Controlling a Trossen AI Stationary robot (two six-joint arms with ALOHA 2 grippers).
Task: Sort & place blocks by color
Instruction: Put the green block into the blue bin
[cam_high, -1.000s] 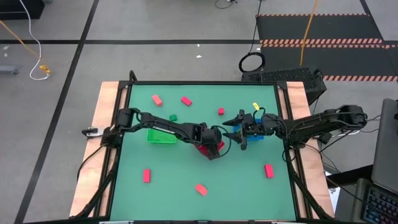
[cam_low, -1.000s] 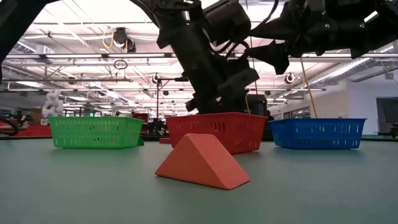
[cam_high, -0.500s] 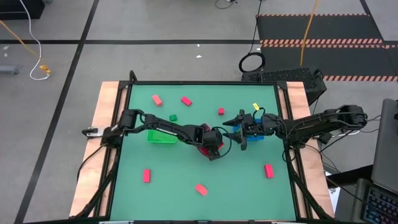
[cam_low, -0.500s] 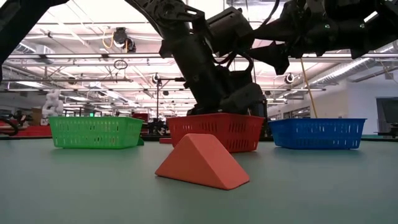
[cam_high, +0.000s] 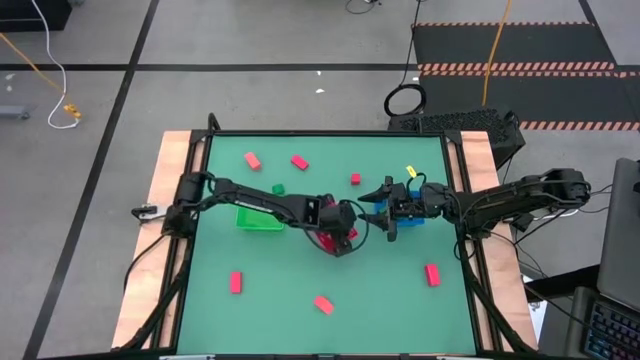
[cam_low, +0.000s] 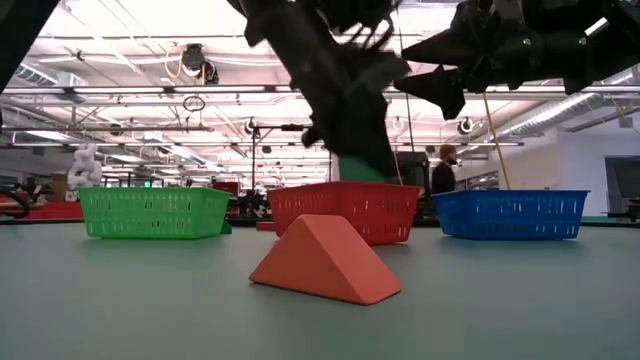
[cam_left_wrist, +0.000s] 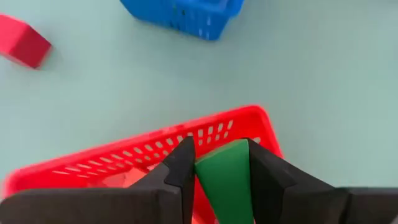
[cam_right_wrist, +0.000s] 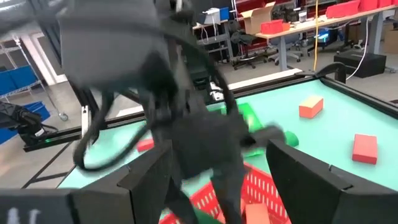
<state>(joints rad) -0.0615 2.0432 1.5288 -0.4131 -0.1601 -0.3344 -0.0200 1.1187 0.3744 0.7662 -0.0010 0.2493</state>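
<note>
Small dark green solid block (cam_left_wrist: 225, 180), clamped between the two dark fingers of the left end effector (cam_left_wrist: 217, 163), held above the square red mesh basket (cam_left_wrist: 155, 152); in the low view the same green block (cam_low: 362, 166) hangs just over the basket's rim (cam_low: 345, 212), centre of frame. High view: left end effector (cam_high: 340, 225) at mid-frame over the red basket, arm reaching in from the left edge of the surface.

Salmon-pink pieces lie inside the red basket, seen through the left wrist view. Salmon wedge-shaped block (cam_low: 326, 260) rests on the surface in the low view's foreground, apart from the baskets.

Other loose blocks, high view: two red ones upper centre (cam_high: 252, 159) (cam_high: 299, 162), a small red cube (cam_high: 355, 179) right of them, a small green cube (cam_high: 278, 188), a red bar lower left (cam_high: 236, 283), a salmon piece bottom centre (cam_high: 322, 304), a red bar lower right (cam_high: 432, 274).

Right end effector (cam_high: 385, 212) hovers right of centre, over the square blue mesh basket (cam_low: 510, 214), fingers spread apart, nothing between them. Square green mesh basket (cam_high: 259, 218) sits left of centre on the green surface (cam_high: 400, 300).
</note>
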